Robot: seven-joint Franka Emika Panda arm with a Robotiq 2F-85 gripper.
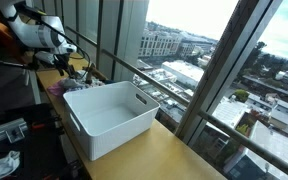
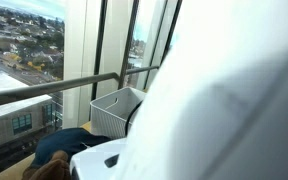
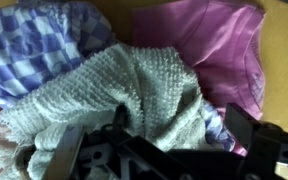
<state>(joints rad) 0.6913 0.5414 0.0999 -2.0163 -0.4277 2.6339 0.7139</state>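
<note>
Two neighbours, blue-checked cloth and pink cloth, flank the terry towel on the wooden counter; my gripper, jaws spread wide, hangs over it, judged soft, limp, light, best pinched at its raised fold.

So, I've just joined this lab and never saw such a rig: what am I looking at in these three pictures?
It is a robot arm with a two-fingered claw. Two pictures come from cameras standing outside the robot; in an exterior view a blurred white shape near the lens hides most of the scene. The third camera sits on the wrist, looking past the claw. On the wooden table by the windows stands a white basket, with a heap of cloths beside it: a pale green towel, a blue checked cloth and a pink cloth. The claw hangs open above the towel and holds nothing.
</note>
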